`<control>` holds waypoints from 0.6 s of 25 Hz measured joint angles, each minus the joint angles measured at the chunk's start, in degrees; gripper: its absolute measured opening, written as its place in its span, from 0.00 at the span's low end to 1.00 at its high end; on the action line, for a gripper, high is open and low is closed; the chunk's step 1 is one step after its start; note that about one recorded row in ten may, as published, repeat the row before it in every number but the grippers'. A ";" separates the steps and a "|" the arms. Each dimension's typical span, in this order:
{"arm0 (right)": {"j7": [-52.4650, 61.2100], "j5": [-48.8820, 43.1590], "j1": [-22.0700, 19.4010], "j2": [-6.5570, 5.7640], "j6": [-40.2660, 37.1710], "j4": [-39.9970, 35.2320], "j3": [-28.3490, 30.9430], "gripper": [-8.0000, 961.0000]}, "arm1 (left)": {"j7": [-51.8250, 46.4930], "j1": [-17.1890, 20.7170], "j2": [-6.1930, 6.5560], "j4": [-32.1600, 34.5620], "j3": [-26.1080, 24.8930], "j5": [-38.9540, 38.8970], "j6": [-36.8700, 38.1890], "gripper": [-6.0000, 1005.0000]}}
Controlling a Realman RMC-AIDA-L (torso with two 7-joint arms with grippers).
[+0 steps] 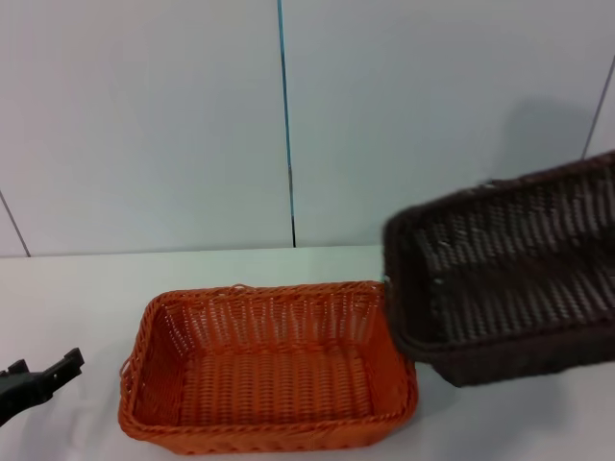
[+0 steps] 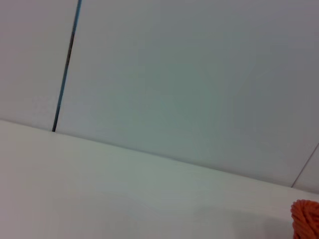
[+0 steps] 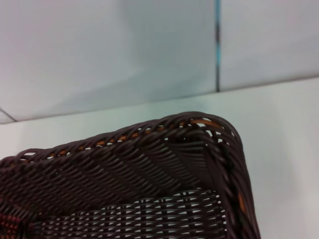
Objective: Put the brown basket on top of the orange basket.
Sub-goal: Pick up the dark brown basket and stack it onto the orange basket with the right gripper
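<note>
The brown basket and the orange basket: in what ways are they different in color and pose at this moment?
Color: the brown basket is dark chocolate, while the orange basket is bright orange.
Pose: the brown basket is tilted and appears lifted at the robot's right, while the orange basket sits flat on the table.
Shared: both are woven, rectangular, shallow, with braided rims, and both look empty.

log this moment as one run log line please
brown basket: lifted, tilted, right of orange basket | orange basket: on table, empty | left gripper: low at left, idle | right gripper: not in view
</note>
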 joint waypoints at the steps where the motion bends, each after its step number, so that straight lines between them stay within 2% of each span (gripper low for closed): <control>1: 0.00 0.00 0.47 0.57 -0.35 0.24 -0.04 0.15 | 0.00 0.02 -0.01 0.12 -0.01 0.00 -0.02 0.90; 6: 0.04 0.01 2.68 3.09 -2.71 0.45 -1.42 0.15 | 0.00 -0.15 0.06 0.70 0.00 0.02 -0.19 0.90; 7: 0.04 0.01 2.68 3.09 -2.71 0.45 -1.42 0.15 | 0.00 -0.15 0.06 0.71 0.00 0.07 -0.19 0.90; 15: 0.08 0.00 3.83 6.51 -6.56 -1.33 -3.72 0.15 | -0.03 -0.09 0.11 0.71 0.02 0.33 -0.42 0.90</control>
